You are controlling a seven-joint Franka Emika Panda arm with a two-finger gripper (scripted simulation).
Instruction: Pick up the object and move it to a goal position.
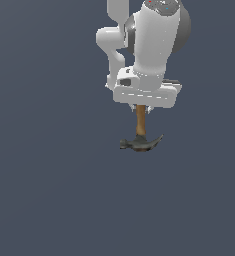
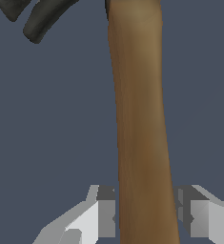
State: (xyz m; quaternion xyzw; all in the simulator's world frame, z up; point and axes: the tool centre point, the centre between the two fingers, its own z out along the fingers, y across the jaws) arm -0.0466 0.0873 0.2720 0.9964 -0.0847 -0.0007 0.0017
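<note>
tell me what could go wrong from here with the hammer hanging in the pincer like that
1. The pincer grips partway along the claw hammer's wooden handle, with the heavy head hanging below, so a fast move could make it swing or slip out.
2. In the wrist view a small gap shows beside one finger pad, so the hold may be loose and the handle could twist.

My hand hides the top of the hammer [image 1: 140, 134] handle in the exterior view, and my fingertips [image 1: 141, 109] barely show there. In the wrist view the head [image 2: 39, 19] is cut off by the edge, so its striking face stays unseen.
</note>
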